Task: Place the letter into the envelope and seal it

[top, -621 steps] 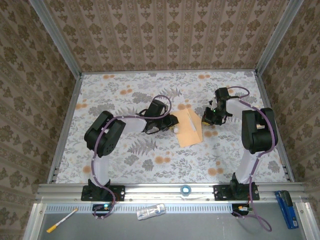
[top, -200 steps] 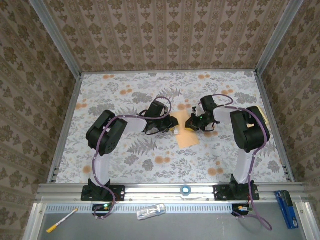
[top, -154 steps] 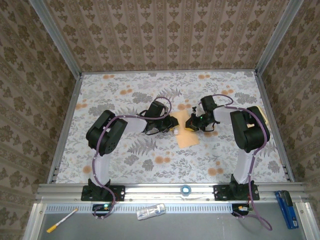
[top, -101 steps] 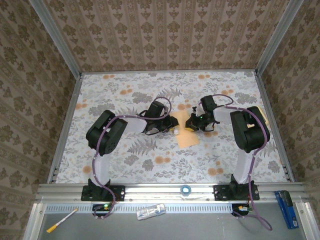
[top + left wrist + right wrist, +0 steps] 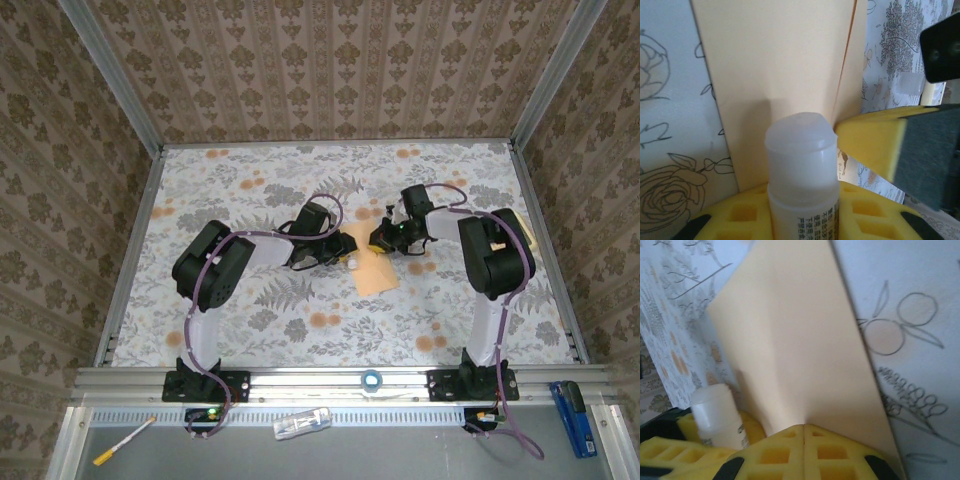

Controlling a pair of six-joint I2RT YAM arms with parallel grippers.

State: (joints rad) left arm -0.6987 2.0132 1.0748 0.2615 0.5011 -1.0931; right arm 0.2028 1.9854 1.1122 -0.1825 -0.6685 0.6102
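- A tan envelope [image 5: 376,272] lies flat on a floral cloth [image 5: 250,190], near the middle of the table and between the two arms.
- From above, it sits slightly askew, its long sides running away from the arm bases.
- The left gripper [image 5: 347,256] is at the envelope's left edge and grips a white glue stick [image 5: 801,165] between its yellow fingers.
- In the left wrist view the stick's rounded, cloudy cap points at the envelope, close to a straight fold line. Whether the cap touches the paper cannot be told.
- The right gripper [image 5: 383,240] is at the envelope's far right part, clenched, its two yellow fingers pressed together with the paper seemingly pinched between them.
- In the right wrist view these closed tips meet the tan paper at a crease and seem to pinch it.
- The two grippers are close together over the envelope, and each wrist view catches the other's yellow fingers.
- On the near rail, in front of the arm bases, sit a small roll of tape [image 5: 372,380], a clear tube [image 5: 302,423], and a yellow pen [image 5: 122,441].
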